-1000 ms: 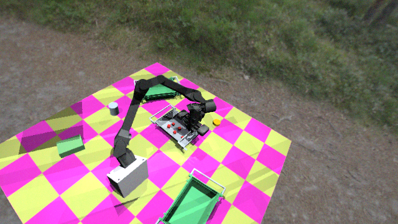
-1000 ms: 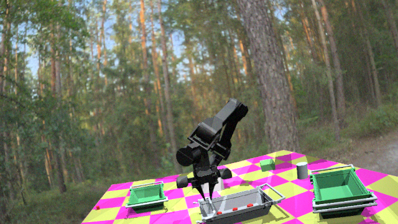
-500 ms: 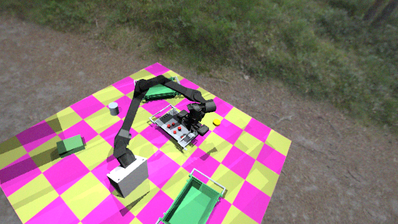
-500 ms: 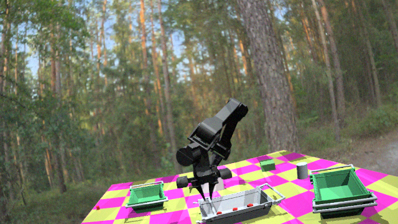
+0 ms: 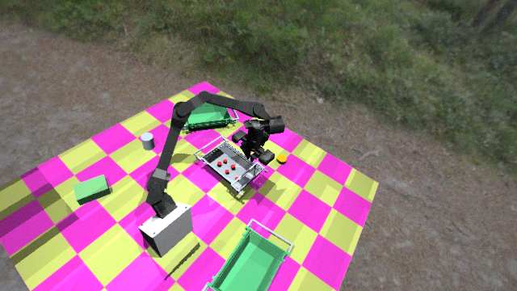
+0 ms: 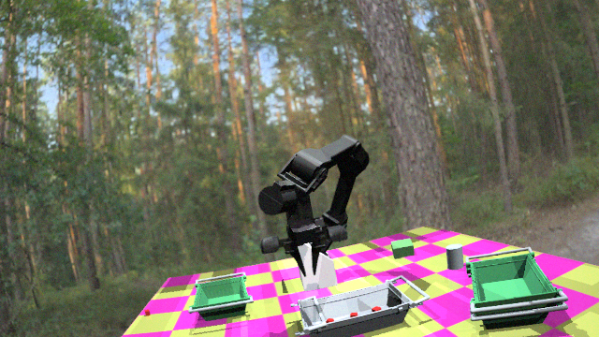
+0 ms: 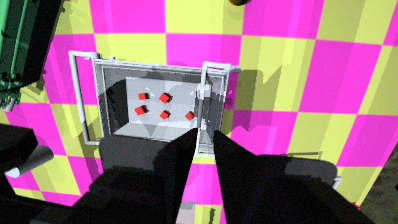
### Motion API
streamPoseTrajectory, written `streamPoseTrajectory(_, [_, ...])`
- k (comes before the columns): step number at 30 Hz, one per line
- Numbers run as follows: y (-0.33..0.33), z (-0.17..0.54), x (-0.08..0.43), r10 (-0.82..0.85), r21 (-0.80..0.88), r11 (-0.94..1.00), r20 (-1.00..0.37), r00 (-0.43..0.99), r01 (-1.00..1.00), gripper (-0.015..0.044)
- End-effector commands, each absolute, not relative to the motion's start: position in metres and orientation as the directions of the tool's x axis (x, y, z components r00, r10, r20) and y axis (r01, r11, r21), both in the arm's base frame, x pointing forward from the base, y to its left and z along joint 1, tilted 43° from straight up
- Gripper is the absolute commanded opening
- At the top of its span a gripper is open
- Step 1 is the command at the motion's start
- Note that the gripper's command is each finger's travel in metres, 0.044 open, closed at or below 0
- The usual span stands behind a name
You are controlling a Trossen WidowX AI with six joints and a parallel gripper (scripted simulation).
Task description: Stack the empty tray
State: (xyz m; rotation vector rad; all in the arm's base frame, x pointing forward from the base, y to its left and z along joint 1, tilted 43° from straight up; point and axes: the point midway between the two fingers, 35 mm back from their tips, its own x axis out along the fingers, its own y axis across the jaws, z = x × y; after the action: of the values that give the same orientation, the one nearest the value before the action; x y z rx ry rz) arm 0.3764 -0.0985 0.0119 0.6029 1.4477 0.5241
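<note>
Surface: magenta-and-yellow checked top (image 5: 311, 206) (image 6: 262, 325) (image 7: 275, 130), outdoors, with trees, scrub and bare earth behind.
Loaded tray: grey tray (image 5: 233, 183) (image 6: 370, 323) (image 7: 162, 66), standing on the surface in front of the arm; small red blocks (image 5: 233, 166) (image 6: 376, 309) (image 7: 165, 98) spread over its floor.
Swung-in bar: pale bar (image 5: 245, 171) (image 6: 319, 311) (image 7: 201, 100), lying across the grey tray's top near one end.
Outward bar: pale bar (image 5: 208, 145) (image 6: 415, 286) (image 7: 78, 100), reaching beyond the opposite end, clear of the opening.
Green trays: two, both empty inside as far as visible. One (image 5: 208, 115) (image 6: 510, 281) (image 7: 20, 50) near the cylinder; the other (image 5: 252, 259) (image 6: 220, 300) on the opposite side of the grey tray. Neither sits on the bars.
Edges and room: checked space separates the grey tray from each green tray; the yellow disc (image 5: 281, 159) (image 7: 238, 1) lies nearer the table's edge.
Sundries: grey cylinder (image 5: 148, 141) (image 6: 454, 256) (image 7: 31, 161), upright; green block (image 5: 92, 189) (image 6: 402, 248), lying flat.
Arm: black, jointed (image 5: 170, 149) (image 6: 343, 184), arched up from a pale base and bent down towards the grey tray.
Hand: black (image 5: 248, 156) (image 6: 309, 274) (image 7: 206, 132), pointing down above the swung-in bar's end of the tray; fingertips slightly parted, nothing gripped.
</note>
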Motion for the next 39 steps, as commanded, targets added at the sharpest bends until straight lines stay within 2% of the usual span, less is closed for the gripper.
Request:
streamPoseTrajectory(1, [-0.043,0.035,0.389,0.66,0.661,0.751,-0.751,0.031,0.013,0.0084])
streamPoseTrajectory(7, [0.035,0.083,0.394,0.656,0.657,0.754,-0.754,0.035,0.006,0.0084])
streamPoseTrajectory(14, [0.12,0.136,0.374,0.681,0.681,0.732,-0.732,0.03,-0.002,0.0084])
streamPoseTrajectory(39, [0.163,0.094,0.375,0.684,0.684,0.729,-0.729,0.03,-0.003,0.0084])
